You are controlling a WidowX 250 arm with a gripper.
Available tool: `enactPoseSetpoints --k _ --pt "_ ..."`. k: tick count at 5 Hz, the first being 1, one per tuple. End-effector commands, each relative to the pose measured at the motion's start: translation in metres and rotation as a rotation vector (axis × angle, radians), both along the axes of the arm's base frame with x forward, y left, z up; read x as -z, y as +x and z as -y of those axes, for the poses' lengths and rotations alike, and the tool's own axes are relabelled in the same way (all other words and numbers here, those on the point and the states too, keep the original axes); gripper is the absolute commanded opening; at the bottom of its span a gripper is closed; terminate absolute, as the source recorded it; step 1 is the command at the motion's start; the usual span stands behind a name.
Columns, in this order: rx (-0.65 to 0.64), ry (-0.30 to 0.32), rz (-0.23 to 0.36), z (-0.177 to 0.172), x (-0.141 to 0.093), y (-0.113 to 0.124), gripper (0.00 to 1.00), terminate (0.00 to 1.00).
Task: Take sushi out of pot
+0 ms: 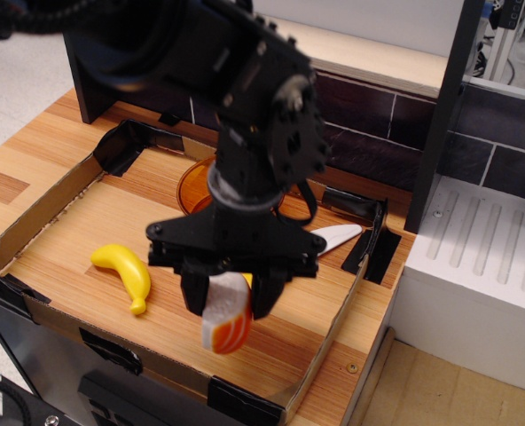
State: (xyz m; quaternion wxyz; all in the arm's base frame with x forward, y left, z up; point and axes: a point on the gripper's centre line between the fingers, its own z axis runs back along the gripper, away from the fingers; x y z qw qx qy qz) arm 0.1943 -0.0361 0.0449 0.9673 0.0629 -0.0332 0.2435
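step: carry-out, sushi (226, 323) clear of pot (194, 180) | gripper (228, 306) fingers clamped on sushi, held over front of table (85, 257) near banana (126, 271) | next: lower, let go
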Motion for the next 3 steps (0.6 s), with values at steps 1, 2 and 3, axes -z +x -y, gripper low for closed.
enactPoseSetpoints --k 1,2,3 --pt "0.025 -0.013 0.038 -0.0026 -0.0022 0.0044 0.0 0.0" --pt "0.029 -0.016 0.047 0.0027 0.0016 0.0051 0.0 0.0" --pt "0.036 -0.023 0.032 0.0062 0.0076 0.0054 0.0 0.0"
